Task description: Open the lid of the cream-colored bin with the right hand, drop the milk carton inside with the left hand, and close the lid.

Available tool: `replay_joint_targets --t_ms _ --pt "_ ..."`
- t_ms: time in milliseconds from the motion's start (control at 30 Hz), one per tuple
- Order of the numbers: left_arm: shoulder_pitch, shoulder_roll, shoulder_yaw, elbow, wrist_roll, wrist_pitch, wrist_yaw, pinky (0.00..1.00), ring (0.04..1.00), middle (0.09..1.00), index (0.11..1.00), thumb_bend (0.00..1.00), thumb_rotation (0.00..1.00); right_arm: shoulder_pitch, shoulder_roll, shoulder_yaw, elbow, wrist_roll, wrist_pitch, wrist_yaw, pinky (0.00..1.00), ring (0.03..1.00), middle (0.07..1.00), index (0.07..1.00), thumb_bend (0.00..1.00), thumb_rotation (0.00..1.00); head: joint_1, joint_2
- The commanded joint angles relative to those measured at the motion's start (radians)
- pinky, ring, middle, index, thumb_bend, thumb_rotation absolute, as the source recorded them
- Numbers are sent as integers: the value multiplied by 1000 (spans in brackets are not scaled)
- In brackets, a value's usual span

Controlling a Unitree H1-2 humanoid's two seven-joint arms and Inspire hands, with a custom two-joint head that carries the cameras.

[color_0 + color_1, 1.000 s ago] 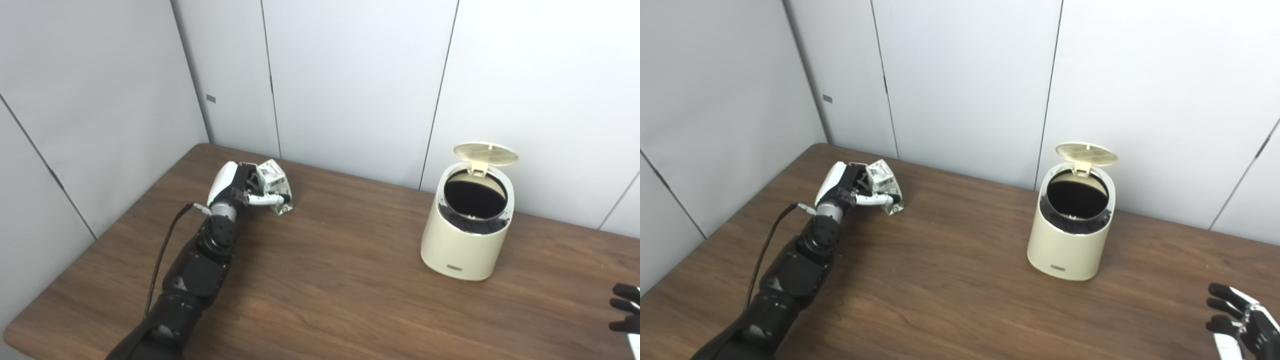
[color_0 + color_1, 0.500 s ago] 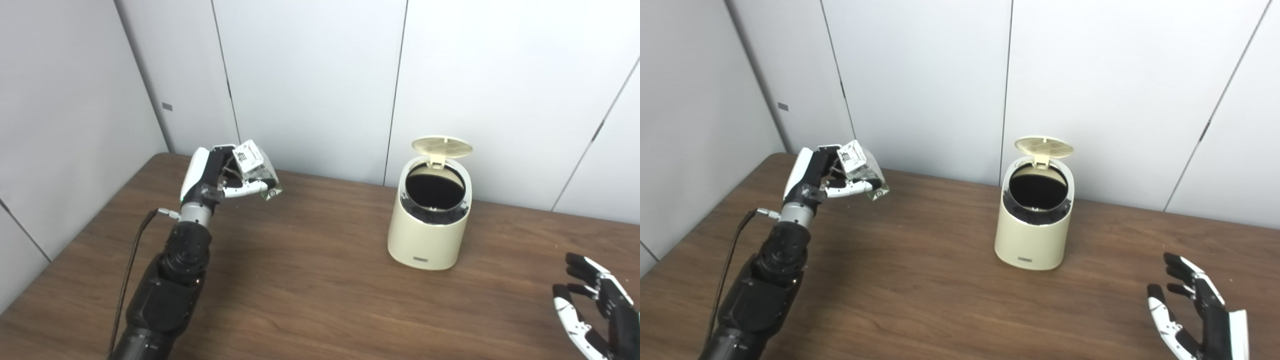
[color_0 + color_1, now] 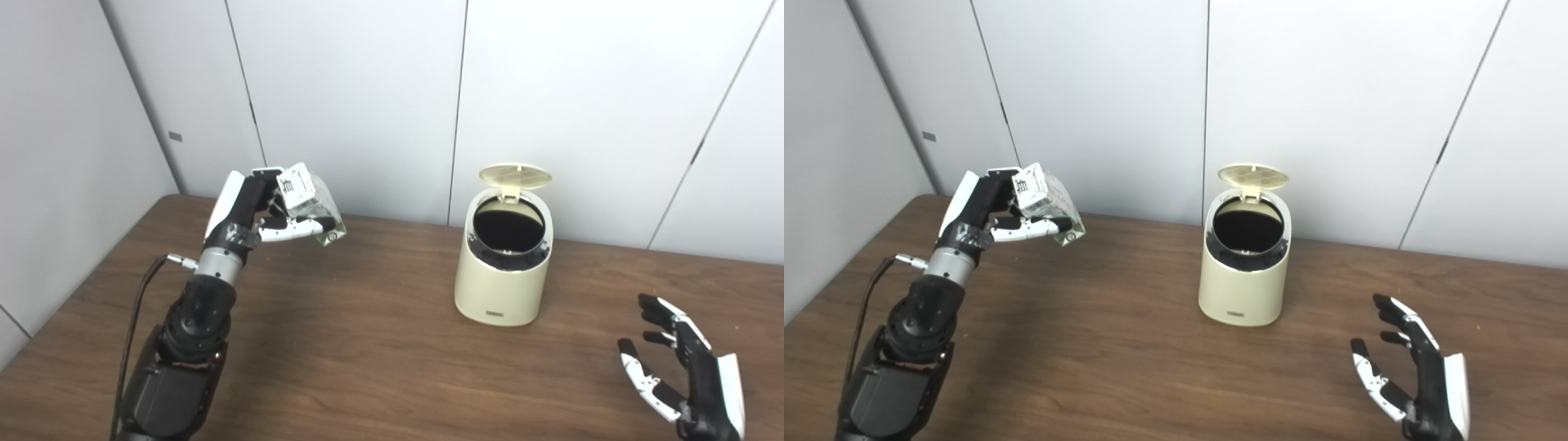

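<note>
The cream-colored bin [image 3: 503,286] stands on the brown table with its round lid [image 3: 515,176] tipped up at the back, so the dark inside shows. My left hand [image 3: 254,211] is shut on the milk carton [image 3: 310,203], a small white and green box, and holds it tilted in the air well to the left of the bin. My right hand [image 3: 686,373] hovers open, fingers spread and palm turned left, low at the front right, apart from the bin.
Grey wall panels [image 3: 367,92] close the table at the back and on the left. A black cable [image 3: 131,331] runs along my left forearm. Bare wood tabletop [image 3: 367,343] lies between my two hands in front of the bin.
The camera has swung right. My left hand has carried the carton higher. My right hand has come further into view, still open.
</note>
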Motion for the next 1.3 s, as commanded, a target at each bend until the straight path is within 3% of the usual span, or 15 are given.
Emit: replay_joint_targets --t_ms 0,133,300,467,600,833,967,1267 --pt "-48 -3 0 -66 -8 -38 3 276 343 465 486 522 0 -5 19 9 31 -2 -9 -20 668 775 791 780 106 171 -3 0" --pt "-53 -47 -14 -124 -9 -23 9 357 417 498 469 521 0 -11 22 12 44 -1 -8 -25 677 784 801 792 110 174 -10 -3" --pt "-56 -95 -47 -156 1 -96 13 380 471 493 465 504 0 -20 32 15 61 -17 5 -47 680 781 799 793 123 206 -30 -6" --pt "-45 -144 -80 -132 15 -216 30 380 470 496 465 503 0 -29 38 19 79 -14 4 -64 693 792 803 794 141 428 -43 -4" --pt "-35 -189 -97 -111 23 -251 33 337 447 488 485 503 0 -35 44 25 88 -15 3 -76 694 796 808 802 145 454 -63 -4" --pt "-20 -245 -124 -77 69 -302 43 330 437 485 496 503 0 -49 46 35 123 -34 -9 -107 686 789 808 800 215 666 -89 -5" --pt "-22 -267 -139 -61 79 -327 47 342 444 488 481 503 0 -54 46 48 121 -56 12 -116 680 786 805 795 179 599 -103 -8" --pt "-26 -322 -181 -11 121 -391 63 349 443 488 481 503 0 -61 56 54 148 -42 -9 -131 688 796 809 795 173 501 -131 -13"
